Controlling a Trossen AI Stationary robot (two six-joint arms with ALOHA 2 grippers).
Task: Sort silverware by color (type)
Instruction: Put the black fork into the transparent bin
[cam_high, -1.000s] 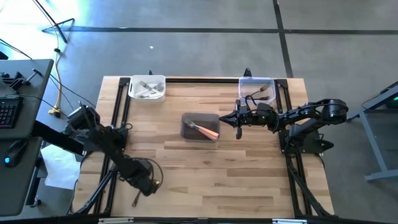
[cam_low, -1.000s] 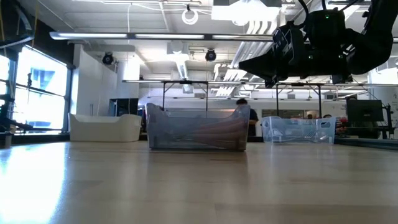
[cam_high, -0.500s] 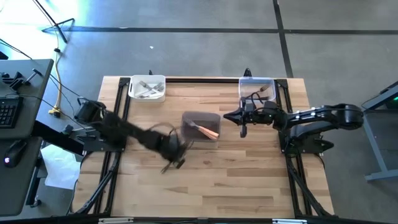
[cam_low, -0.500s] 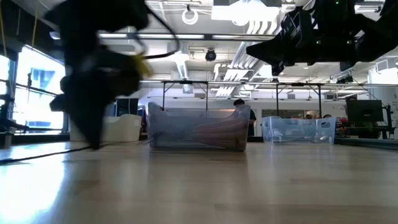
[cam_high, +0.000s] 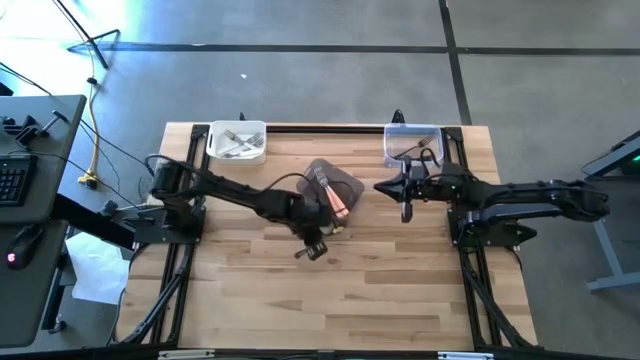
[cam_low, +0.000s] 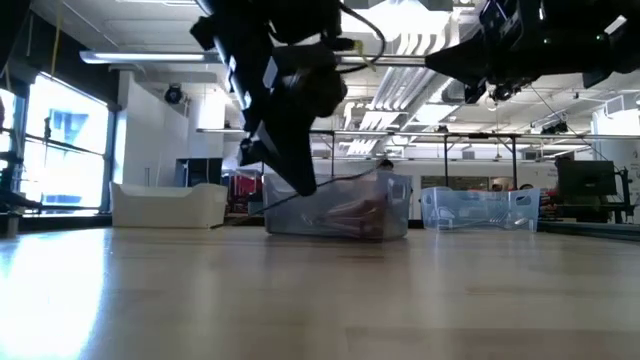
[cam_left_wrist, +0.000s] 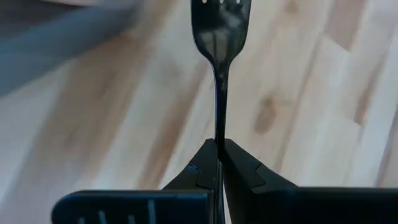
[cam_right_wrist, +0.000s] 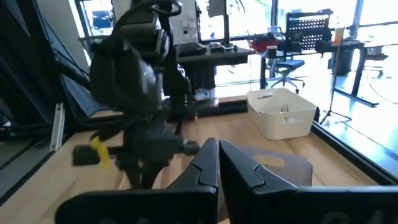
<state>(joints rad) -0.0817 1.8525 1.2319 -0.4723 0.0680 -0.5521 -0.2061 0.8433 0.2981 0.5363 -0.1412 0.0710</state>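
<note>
My left gripper (cam_high: 316, 238) hangs over the table's middle, just near of the grey tub (cam_high: 331, 189), and is shut on a dark fork (cam_left_wrist: 220, 25). In the low view that gripper (cam_low: 292, 150) slants down in front of the grey tub (cam_low: 340, 207). Orange-handled forks (cam_high: 339, 201) lie inside the grey tub. My right gripper (cam_high: 405, 190) is shut and holds nothing; it hovers between the grey tub and the clear tub (cam_high: 412, 145). The white tub (cam_high: 238, 140) holds pale forks. My left gripper pinches the dark fork by its slim handle (cam_left_wrist: 219, 134) between the two fingers. The fork lies crosswise to the fingers, and its tines (cam_left_wrist: 220, 7) point away to one side. It is lifted clear above the wooden table, slanting downward.
Three tubs stand on the wooden table (cam_high: 380, 290): white at the far left, clear at the far right, grey in the middle. Black rails (cam_high: 190, 200) run along the left and right sides. The near half of the table is bare wood.
My left arm has swept fast from the table's near-left corner toward the middle, carrying the fork up to the grey tub. The grey tub has turned and slid a little toward the right. My right gripper has drawn back slightly toward the right edge.
</note>
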